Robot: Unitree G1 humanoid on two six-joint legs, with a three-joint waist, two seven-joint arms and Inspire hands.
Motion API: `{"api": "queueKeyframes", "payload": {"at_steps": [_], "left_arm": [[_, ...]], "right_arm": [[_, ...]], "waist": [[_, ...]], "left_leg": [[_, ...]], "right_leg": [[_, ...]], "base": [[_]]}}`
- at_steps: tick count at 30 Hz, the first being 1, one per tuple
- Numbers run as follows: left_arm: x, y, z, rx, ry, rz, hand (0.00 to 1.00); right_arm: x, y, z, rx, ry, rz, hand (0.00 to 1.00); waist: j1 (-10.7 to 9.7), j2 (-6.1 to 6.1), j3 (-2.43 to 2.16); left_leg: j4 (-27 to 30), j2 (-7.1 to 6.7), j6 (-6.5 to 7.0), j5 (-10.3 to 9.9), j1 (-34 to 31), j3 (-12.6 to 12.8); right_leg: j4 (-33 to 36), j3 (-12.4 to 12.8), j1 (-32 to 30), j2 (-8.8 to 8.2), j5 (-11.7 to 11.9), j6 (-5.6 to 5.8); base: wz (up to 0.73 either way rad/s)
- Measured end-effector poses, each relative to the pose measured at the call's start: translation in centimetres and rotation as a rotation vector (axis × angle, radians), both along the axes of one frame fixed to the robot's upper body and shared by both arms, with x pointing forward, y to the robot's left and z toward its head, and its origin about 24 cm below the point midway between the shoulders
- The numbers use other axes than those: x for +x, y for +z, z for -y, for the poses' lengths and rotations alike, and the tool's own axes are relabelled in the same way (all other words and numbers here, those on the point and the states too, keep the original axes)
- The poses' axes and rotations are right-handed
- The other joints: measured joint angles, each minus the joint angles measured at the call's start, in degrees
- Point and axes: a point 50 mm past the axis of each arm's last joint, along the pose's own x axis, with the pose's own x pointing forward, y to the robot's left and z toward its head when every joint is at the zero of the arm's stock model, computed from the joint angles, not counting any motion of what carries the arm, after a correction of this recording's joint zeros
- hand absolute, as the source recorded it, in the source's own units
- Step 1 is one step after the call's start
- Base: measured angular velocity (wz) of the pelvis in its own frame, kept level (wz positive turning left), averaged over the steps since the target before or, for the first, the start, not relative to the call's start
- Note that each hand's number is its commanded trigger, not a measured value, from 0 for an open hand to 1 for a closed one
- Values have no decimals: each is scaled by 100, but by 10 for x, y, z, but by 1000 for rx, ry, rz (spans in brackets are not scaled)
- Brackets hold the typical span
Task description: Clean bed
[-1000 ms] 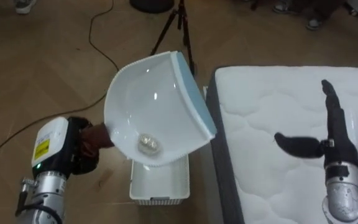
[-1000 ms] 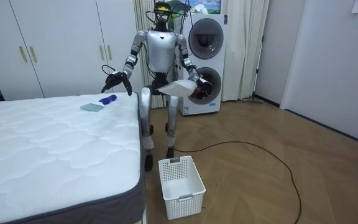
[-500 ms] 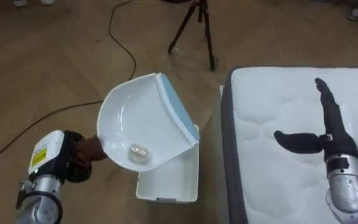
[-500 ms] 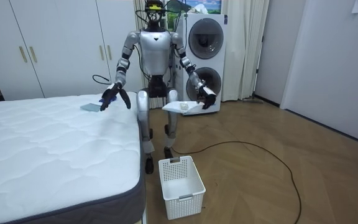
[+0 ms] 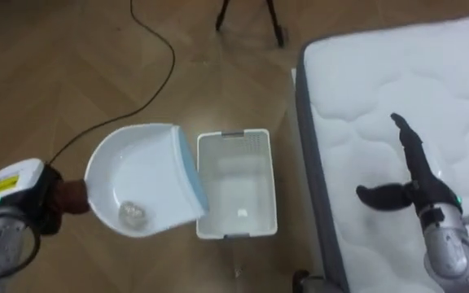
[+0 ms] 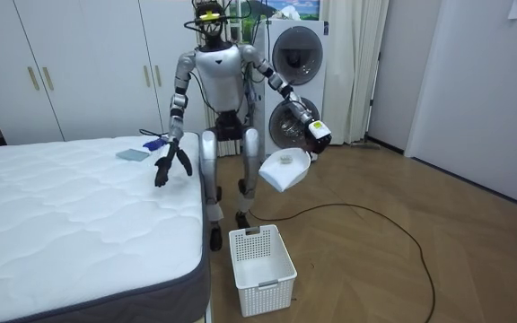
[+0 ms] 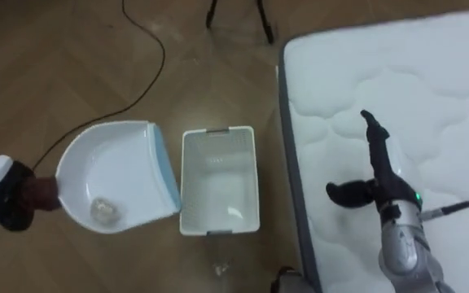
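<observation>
Here, the robot stands on the wood floor at the corner of the bed (image 6: 79,215), with a stacked washer and dryer (image 6: 296,81) behind it and white wardrobes (image 6: 79,63) along the wall; its left arm reaches out sideways, away from the bed, and the left hand (image 5: 49,202) has its fingers wrapped round the brown handle of a white dustpan (image 5: 137,167). The pan has a blue lip; in the eye views that lip overlaps the left rim of a white basket (image 5: 270,187) standing on the floor beside the bed; in the room view the pan hangs tilted, well above the basket and slightly toward the room view's right of it. A small crumpled scrap (image 5: 132,214) lies inside the pan, near the handle end. The right hand (image 5: 418,187) is over the mattress close to the bed's edge; its fingers are straight, the thumb spread wide, holding nothing. In the room view a grey-blue cloth (image 6: 135,154) and a small blue thing (image 6: 155,141) lie on the mattress just beside that hand; a dark cable (image 5: 149,57) curves over the floor past tripod legs (image 5: 247,12).
</observation>
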Motion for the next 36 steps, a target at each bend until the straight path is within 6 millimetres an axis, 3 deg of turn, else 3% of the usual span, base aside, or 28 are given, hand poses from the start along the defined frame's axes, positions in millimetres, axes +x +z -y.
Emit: {"api": "queueKeyframes", "payload": {"at_steps": [2,7,11,13,15,19,22,36], "left_arm": [[-2,-3,-2,11,8,-41,100],[0,-3,-3,44,-21,-118,100],[2,0,-8,63,-13,-152,100],[5,1,-9,81,-17,-169,100],[5,3,-12,93,-11,-177,100],[13,14,-17,126,-13,-158,100],[19,22,-19,128,-7,-141,100],[34,61,-45,142,79,-59,100]], "right_arm": [[0,-2,-2,-2,6,-12,0],[0,-2,-2,-14,13,-20,0],[-1,-3,-3,-27,29,-31,0],[-1,-1,0,-39,36,-34,0],[0,-1,-1,-39,40,-32,0],[4,2,-3,-30,46,-18,0],[7,6,-1,-41,55,-7,0],[11,12,0,-52,101,-3,0]], "waist": [[-77,17,0],[-283,146,60],[-363,322,76],[-372,500,71],[-371,576,71],[-504,740,61],[-525,843,74],[-631,1025,81]], "left_leg": [[3,-40,1,1,-20,88],[11,-62,43,22,-129,204],[4,-71,55,29,-148,262],[-39,-71,57,31,-146,376],[-81,-96,70,39,-150,531],[-88,-165,71,41,-170,574],[-133,-162,71,41,-100,701],[-151,-183,70,40,-62,914]], "right_leg": [[100,14,-77,-72,-79,-7],[193,63,-215,-125,-99,-5],[258,120,-294,-129,-99,-5],[306,166,-365,-142,-100,-6],[424,229,-492,-170,-125,-7],[563,230,-587,-271,-228,-31],[583,332,-590,-256,-238,-19],[756,499,-707,-261,-321,-39]], "base": [[-6],[4],[-2],[-11],[-18],[0],[-12],[-2]]}}
